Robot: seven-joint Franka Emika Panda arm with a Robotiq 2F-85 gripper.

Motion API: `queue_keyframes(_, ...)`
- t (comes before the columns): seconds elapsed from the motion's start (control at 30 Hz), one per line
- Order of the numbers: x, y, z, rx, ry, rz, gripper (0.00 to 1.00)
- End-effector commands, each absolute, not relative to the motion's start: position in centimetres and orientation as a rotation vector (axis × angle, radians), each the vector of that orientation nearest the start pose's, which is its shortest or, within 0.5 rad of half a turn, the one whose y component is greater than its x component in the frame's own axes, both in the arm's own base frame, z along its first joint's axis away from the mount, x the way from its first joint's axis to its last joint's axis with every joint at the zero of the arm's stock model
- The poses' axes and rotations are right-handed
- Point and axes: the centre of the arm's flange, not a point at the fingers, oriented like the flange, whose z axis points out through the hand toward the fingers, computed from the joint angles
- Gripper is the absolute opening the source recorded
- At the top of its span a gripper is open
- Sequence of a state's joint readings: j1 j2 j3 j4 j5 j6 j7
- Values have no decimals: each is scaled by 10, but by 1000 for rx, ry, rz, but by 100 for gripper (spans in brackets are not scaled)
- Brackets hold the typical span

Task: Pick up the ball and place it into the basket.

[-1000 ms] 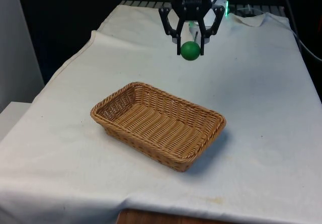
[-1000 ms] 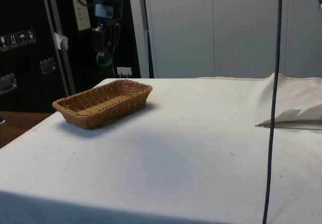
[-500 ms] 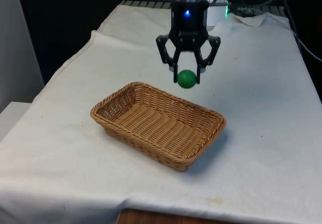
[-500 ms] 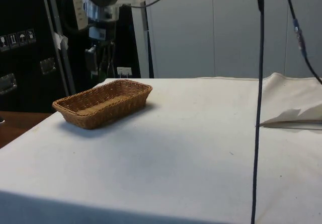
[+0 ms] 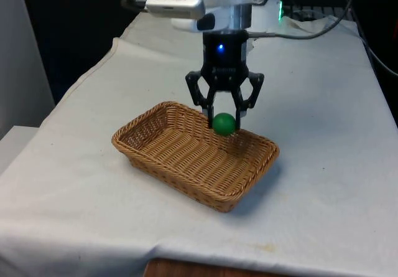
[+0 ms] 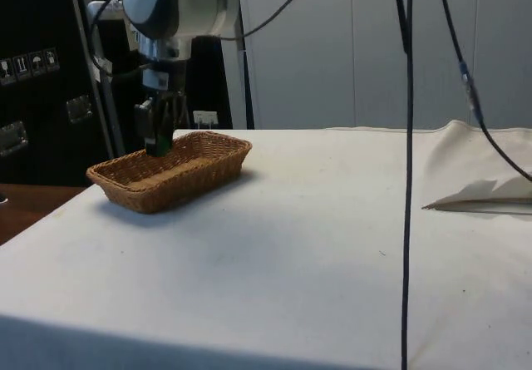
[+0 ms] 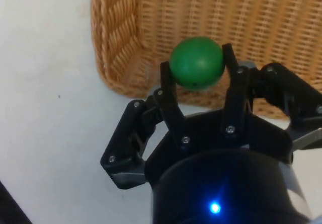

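The black two-finger gripper (image 5: 224,122) clamps the small green ball (image 5: 224,123) above the woven wicker basket's (image 5: 186,155) far rim. The wrist view shows both fingers (image 7: 168,90) pressing the ball's sides.

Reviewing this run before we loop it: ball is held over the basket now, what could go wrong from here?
1. The gripper holds the green ball above the wicker basket close to its far rim, not its middle; in the wrist view the ball sits just inside the rim. A release here might clip the rim or bounce out.
2. The basket is shallow, so a drop from height could let the ball roll over the low wall onto the white cloth.
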State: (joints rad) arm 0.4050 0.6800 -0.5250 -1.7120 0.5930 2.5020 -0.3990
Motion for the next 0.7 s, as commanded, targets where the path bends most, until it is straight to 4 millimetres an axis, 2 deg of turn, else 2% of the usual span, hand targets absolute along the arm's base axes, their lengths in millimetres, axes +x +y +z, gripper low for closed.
queue_keyframes(0.0, 694, -43, 251, -3076, 48, -400, 2)
queue_keyframes(0.5, 713, -47, 198, -3094, 71, -392, 2)
queue_keyframes(0.67, 714, -47, 197, -3102, 72, -390, 2)
